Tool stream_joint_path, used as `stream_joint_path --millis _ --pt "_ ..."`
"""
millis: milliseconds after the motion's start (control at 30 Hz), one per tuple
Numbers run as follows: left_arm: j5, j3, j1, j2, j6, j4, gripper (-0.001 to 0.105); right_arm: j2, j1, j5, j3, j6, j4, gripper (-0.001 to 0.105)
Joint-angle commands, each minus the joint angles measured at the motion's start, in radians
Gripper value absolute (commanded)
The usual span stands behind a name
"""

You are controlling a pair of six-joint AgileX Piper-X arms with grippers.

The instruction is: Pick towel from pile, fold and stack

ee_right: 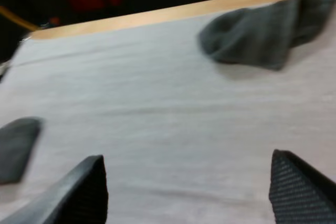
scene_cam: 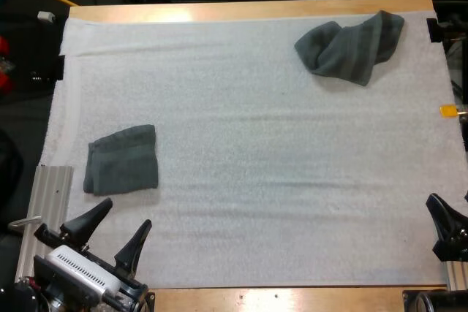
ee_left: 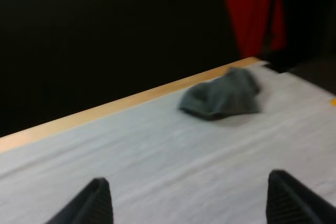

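A crumpled dark grey-green towel [scene_cam: 352, 47] lies at the far right of the white mat [scene_cam: 256, 158]; it also shows far ahead of my left fingers as the crumpled towel [ee_left: 223, 95] and beyond my right fingers as the crumpled towel [ee_right: 265, 30]. A folded towel [scene_cam: 122, 159] rests flat on the mat's left side, and its edge [ee_right: 16, 148] appears beside my right gripper's finger. My left gripper [scene_cam: 115, 231] is open near the front left edge, just in front of the folded towel. My right gripper [ee_right: 189, 192] is open at the front right, its dark fingers [scene_cam: 447, 224] high over the mat.
A ribbed metal rail [scene_cam: 47, 206] lies along the mat's left edge beside my left arm. The wooden table edge [scene_cam: 248, 9] runs along the far side, with dark space beyond. A wide stretch of bare mat separates the two towels.
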Motion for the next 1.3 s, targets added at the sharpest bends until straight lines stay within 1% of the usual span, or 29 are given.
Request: stream_joint_path --millis 0,67,167,333,433,500,633,733,967,1067,1133,1267 --pt "0.034 -0.017 -0.013 0.019 -0.018 -0.007 0.059 0.017 -0.005 -0.061 -0.032 -0.004 0.021 0.063" --pt "0.070 -0.036 -0.028 0.041 -0.031 -0.007 0.059 0.039 -0.005 -0.098 -0.070 -0.004 0.047 0.063" --pt "0.093 -0.056 -0.039 0.071 -0.058 -0.005 0.059 0.066 -0.005 -0.108 -0.107 -0.004 0.078 0.063" --pt "0.096 -0.056 -0.039 0.100 -0.059 -0.006 0.059 0.111 -0.005 -0.108 -0.111 -0.004 0.081 0.063" --pt "0.096 -0.056 -0.039 0.113 -0.059 -0.006 0.059 0.168 -0.005 -0.105 -0.111 -0.004 0.059 0.063" --pt "0.096 -0.056 -0.039 0.118 -0.059 -0.006 0.059 0.222 -0.005 -0.102 -0.111 -0.004 0.016 0.063" --pt "0.096 -0.056 -0.039 0.119 -0.059 -0.006 0.059 0.334 -0.005 -0.061 -0.111 0.006 -0.090 0.063" --pt "0.096 -0.056 -0.039 0.119 -0.059 -0.006 0.059 0.435 -0.001 -0.058 -0.111 0.047 -0.181 0.063" --pt "0.096 -0.056 -0.039 0.119 -0.059 -0.006 0.059 0.708 -0.001 -0.055 -0.111 0.201 -0.425 0.063" --pt "0.096 -0.056 -0.039 0.119 -0.059 -0.006 0.059 0.812 -0.001 -0.026 -0.111 0.267 -0.526 0.063" --pt "0.096 -0.056 -0.039 0.119 -0.059 -0.006 0.059 0.866 0.002 -0.008 -0.112 0.284 -0.577 0.063" --pt "0.096 -0.056 -0.039 0.119 -0.059 -0.006 0.059 0.995 0.046 0.097 -0.130 0.296 -0.665 0.063"
